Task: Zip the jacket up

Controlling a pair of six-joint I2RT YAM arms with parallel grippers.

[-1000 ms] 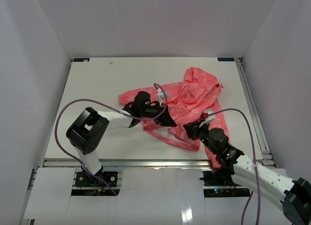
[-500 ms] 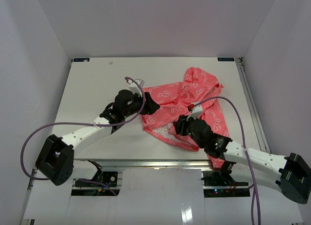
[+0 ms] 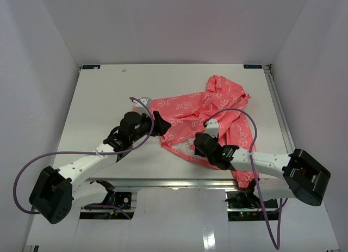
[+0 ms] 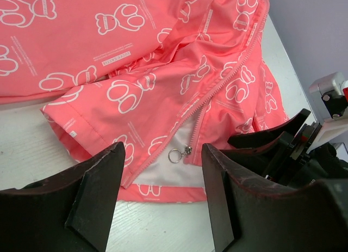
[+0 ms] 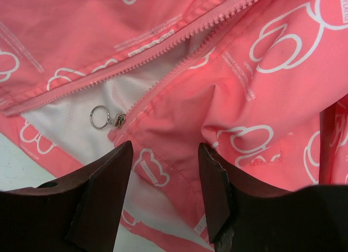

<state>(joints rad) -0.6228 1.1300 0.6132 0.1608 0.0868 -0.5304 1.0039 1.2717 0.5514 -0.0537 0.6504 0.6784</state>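
Top external view: the jacket (image 3: 209, 113) lies crumpled on the table (image 3: 103, 94), right of centre. Left wrist view: the left gripper (image 4: 161, 154) stands apart, empty, near the zipper pull (image 4: 178, 154). Right wrist view: the right gripper (image 5: 165, 148) is also apart, empty, over the half-open zipper (image 5: 217, 18).

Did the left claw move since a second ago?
Yes. The left claw slid left, toward the table's left edge, and now sits at the jacket's left side, not over its middle.
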